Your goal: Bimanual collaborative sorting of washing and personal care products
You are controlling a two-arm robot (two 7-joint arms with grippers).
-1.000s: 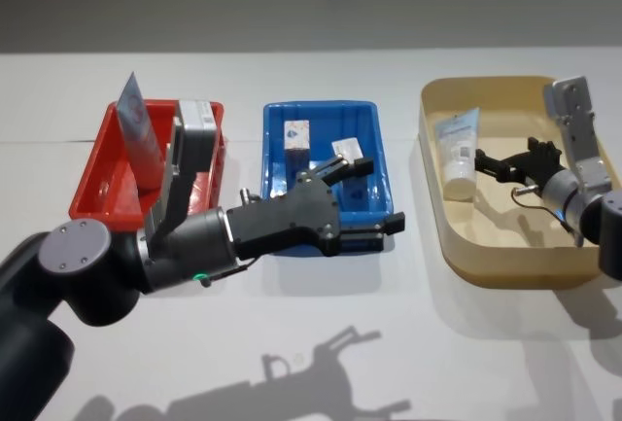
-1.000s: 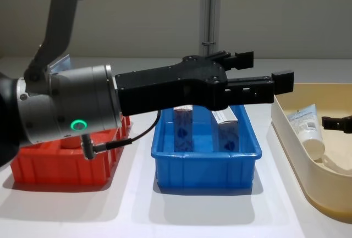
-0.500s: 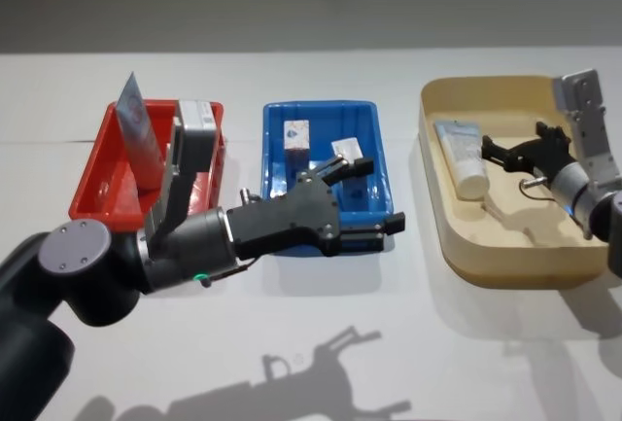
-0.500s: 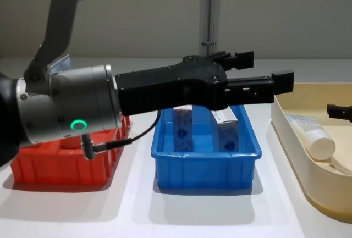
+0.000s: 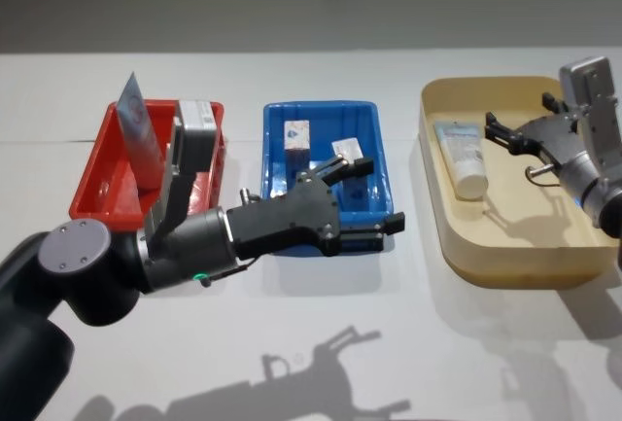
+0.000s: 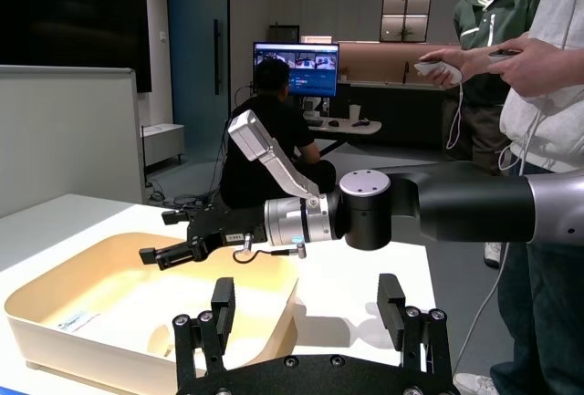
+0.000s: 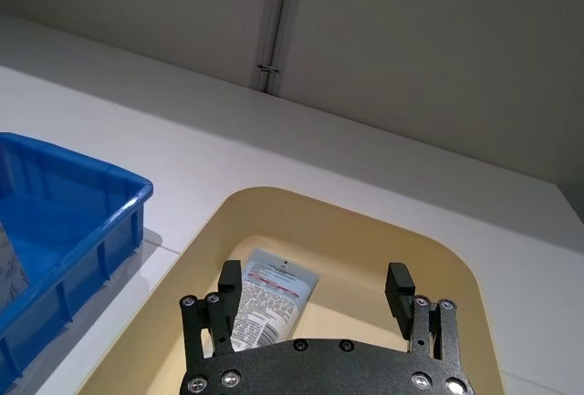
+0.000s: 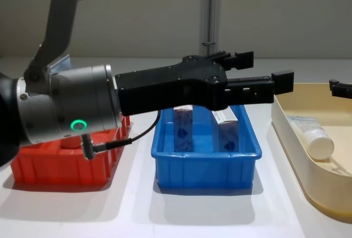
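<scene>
While both arms reach over the table, left gripper (image 5: 377, 192): fingers spread wide, holding nothing, poised above the blue tub (image 5: 277, 110).
Right gripper (image 5: 498, 127): jaws wide apart, empty, above the beige tub (image 5: 437, 207), near the tube (image 5: 462, 154), not touching it.
Tube: lying flat in the beige tub, cap toward the robot.
Cartons (image 5: 296, 139): two, standing in the blue tub.
Red tub (image 5: 97, 183): second tube (image 5: 139, 134) leaning upright inside.

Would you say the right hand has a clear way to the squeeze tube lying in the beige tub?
Probably yes. The right hand is open, above the beige tub and beside the squeeze tube, which lies alone with nothing over it. The left hand is away at the blue tub.
</scene>
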